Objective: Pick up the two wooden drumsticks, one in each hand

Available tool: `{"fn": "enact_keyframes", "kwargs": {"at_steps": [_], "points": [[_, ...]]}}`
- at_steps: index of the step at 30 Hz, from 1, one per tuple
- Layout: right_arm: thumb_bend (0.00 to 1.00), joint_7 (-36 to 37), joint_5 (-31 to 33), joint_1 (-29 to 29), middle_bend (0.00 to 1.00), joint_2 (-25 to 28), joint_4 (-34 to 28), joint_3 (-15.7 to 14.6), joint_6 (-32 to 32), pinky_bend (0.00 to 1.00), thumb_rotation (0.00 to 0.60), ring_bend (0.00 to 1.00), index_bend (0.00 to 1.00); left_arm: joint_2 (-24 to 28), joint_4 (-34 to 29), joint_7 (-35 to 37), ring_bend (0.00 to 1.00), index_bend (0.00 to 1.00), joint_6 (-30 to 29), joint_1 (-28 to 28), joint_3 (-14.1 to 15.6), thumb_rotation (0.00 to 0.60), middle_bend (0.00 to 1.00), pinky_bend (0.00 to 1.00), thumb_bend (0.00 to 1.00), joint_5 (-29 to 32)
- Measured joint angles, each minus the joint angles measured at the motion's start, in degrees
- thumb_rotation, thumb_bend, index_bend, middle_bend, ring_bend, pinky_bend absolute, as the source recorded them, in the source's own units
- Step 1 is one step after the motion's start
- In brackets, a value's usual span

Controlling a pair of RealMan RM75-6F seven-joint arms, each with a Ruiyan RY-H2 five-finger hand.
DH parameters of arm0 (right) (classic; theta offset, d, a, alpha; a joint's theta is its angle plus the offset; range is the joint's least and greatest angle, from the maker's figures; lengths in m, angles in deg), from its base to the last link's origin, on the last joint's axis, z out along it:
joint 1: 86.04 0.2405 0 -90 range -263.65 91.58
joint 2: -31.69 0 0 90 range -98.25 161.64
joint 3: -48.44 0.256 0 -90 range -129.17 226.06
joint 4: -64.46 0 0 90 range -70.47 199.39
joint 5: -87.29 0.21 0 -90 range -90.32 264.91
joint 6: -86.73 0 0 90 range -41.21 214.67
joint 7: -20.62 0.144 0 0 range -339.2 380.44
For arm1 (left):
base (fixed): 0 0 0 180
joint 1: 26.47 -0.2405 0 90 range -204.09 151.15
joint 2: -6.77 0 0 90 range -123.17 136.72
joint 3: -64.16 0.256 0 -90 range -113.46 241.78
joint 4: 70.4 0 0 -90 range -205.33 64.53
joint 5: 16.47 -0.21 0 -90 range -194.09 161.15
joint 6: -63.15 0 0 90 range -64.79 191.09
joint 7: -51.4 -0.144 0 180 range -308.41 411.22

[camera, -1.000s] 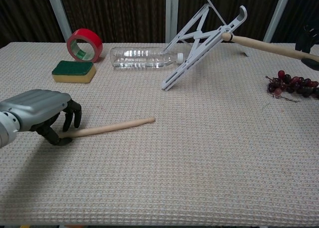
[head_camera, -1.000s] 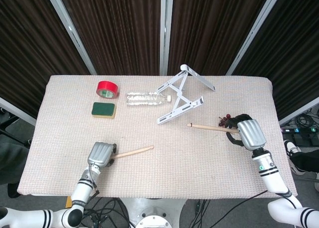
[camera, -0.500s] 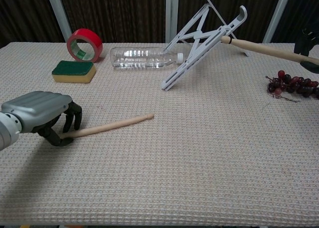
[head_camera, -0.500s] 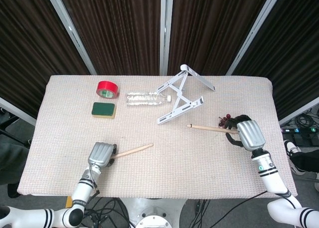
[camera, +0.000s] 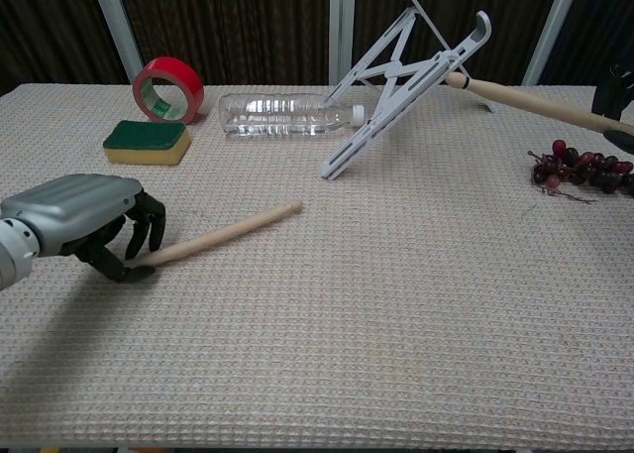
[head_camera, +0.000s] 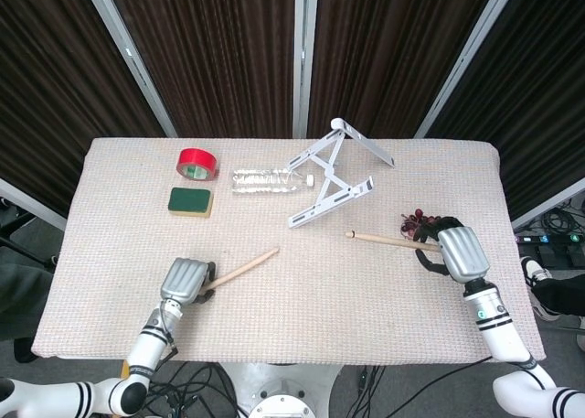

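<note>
One drumstick is pinched at its butt end by the left hand, its tip angled up off the table near the left front. The other drumstick is gripped by the right hand, held above the table beside the grapes.

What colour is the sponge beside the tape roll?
The sponge is dark green on top with a yellow base, clearest in the chest view.
</note>
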Motion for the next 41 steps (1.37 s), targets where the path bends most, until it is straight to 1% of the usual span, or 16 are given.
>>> {"fn": "enact_keyframes", "kwargs": {"at_steps": [4, 7, 12, 13, 17, 20, 24, 30, 34, 41], "points": [[0.82, 3.0, -0.7, -0.9, 0.61, 0.2, -0.7, -1.0, 0.4, 0.31, 0.600, 0.39, 0.63, 1.8, 0.8, 9.2, 0.79, 0.64, 0.8, -0.6, 0.3, 0.600, 0.69, 0.78, 0.58, -4.1], [0.83, 5.4, -1.2, -1.5, 0.61, 0.2, -1.4, -1.8, 0.5, 0.31, 0.600, 0.39, 0.64, 3.3, 2.0, 17.7, 0.79, 0.65, 0.7, -1.2, 0.7, 0.600, 0.70, 0.78, 0.60, -8.8], [0.83, 10.7, -2.8, -1.5, 0.61, -0.1, -3.7, -3.2, -0.3, 0.31, 0.600, 0.39, 0.64, 5.5, 5.4, 33.8, 0.79, 0.65, -2.1, -2.2, 1.2, 0.600, 0.70, 0.78, 0.61, -18.2], [0.83, 11.8, -3.2, -1.4, 0.61, -0.3, -4.2, -3.4, -0.5, 0.31, 0.600, 0.39, 0.64, 5.7, 5.8, 35.6, 0.79, 0.65, -2.5, -2.3, 1.3, 0.600, 0.70, 0.78, 0.61, -19.1], [0.83, 16.5, -5.0, -0.1, 0.61, -2.3, -6.7, -4.0, -2.0, 0.31, 0.600, 0.39, 0.64, 6.8, 8.0, 47.2, 0.78, 0.65, -5.1, -2.0, 1.2, 0.600, 0.70, 0.78, 0.61, -25.0], [0.84, 18.3, -6.0, 1.3, 0.61, -5.1, -8.7, -4.0, -3.2, 0.31, 0.600, 0.39, 0.64, 7.1, 9.3, 53.4, 0.78, 0.65, -6.7, -1.0, 1.0, 0.600, 0.70, 0.78, 0.61, -29.6], [0.84, 18.3, -6.1, 2.7, 0.61, -9.3, -10.5, -3.4, -4.3, 0.31, 0.600, 0.40, 0.65, 6.7, 10.5, 58.0, 0.77, 0.65, -8.2, 1.3, 0.8, 0.600, 0.69, 0.78, 0.61, -33.9], [0.88, 16.4, -4.0, 3.6, 0.61, -14.2, -12.6, -1.1, -4.2, 0.31, 0.600, 0.40, 0.66, 4.8, 11.8, 59.9, 0.77, 0.65, -10.2, 3.6, 0.9, 0.600, 0.69, 0.78, 0.61, -37.2], [0.88, 14.4, -2.8, 4.0, 0.61, -16.0, -13.3, 0.1, -3.8, 0.31, 0.600, 0.41, 0.66, 4.2, 12.2, 60.3, 0.77, 0.65, -11.2, 4.4, 1.2, 0.600, 0.69, 0.76, 0.61, -38.3], [0.88, 11.4, -1.8, 5.0, 0.61, -17.2, -14.3, 0.8, -4.7, 0.31, 0.600, 0.41, 0.67, 3.5, 12.3, 58.9, 0.77, 0.65, -11.9, 4.7, 1.7, 0.600, 0.69, 0.76, 0.61, -38.6]]}}
